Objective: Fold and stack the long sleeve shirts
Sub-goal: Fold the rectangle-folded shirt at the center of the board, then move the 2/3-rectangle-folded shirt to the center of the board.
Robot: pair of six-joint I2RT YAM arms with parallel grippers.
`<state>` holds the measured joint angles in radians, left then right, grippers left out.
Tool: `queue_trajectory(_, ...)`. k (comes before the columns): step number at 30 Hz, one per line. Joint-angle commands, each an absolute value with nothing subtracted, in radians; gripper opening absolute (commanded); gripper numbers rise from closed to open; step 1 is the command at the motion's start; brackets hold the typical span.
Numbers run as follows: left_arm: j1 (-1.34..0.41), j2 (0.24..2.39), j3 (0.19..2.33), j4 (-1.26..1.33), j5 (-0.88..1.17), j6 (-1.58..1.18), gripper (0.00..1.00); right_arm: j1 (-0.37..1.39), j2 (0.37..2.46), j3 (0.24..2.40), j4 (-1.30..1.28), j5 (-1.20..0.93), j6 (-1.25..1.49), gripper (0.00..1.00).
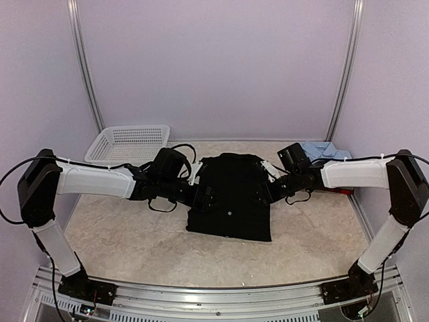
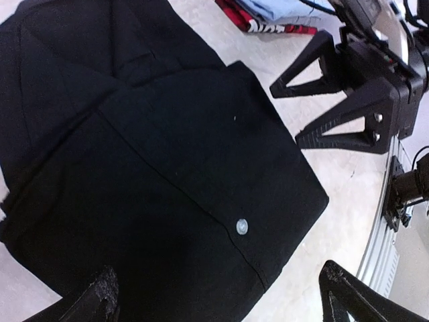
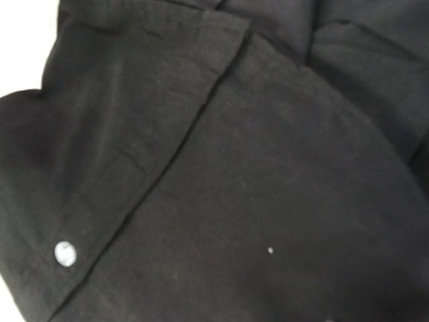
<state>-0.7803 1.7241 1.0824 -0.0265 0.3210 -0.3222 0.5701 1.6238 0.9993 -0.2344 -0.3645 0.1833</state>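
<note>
The black shirt [image 1: 231,201] lies partly folded in the middle of the table, with a white button [image 2: 242,227] near its edge. My left gripper [image 1: 204,196] is open over the shirt's left side; in the left wrist view its fingertips [image 2: 100,298] stand wide apart above the cloth. My right gripper [image 1: 265,193] is open at the shirt's right edge, its two fingers [image 2: 342,124] apart with nothing between them. The right wrist view shows mostly black cloth [image 3: 255,201]; its own fingers are out of view. A light blue shirt [image 1: 322,149] lies on a red-and-black shirt [image 2: 268,27] at the back right.
A white mesh basket [image 1: 127,143] stands at the back left of the table. Pale walls close in the back and both sides. The arms' base rail [image 1: 214,295] runs along the near edge.
</note>
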Motion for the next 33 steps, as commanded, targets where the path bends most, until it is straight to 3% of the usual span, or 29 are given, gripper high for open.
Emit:
queue_trajectory(1, -0.805, 1.765, 1.008, 0.052, 0.259, -0.354, 0.99, 0.571, 1.702, 0.976, -0.107, -0.431, 0.206, 0.66)
queue_trajectory(10, -0.825, 1.877, 0.967, 0.046, 0.163, -0.343, 0.99, 0.558, 1.812, 0.957, -0.132, -0.338, 0.214, 0.64)
queue_trajectory(22, -0.848, 1.802, 0.921, -0.053, -0.159, -0.363, 0.99, 0.598, 1.647, 0.774, -0.084, -0.302, 0.269, 0.65)
queue_trajectory(33, -0.844, 1.755, 0.928, -0.044, -0.068, -0.382, 0.99, 0.793, 1.433, 0.711, -0.137, -0.068, 0.257, 0.69)
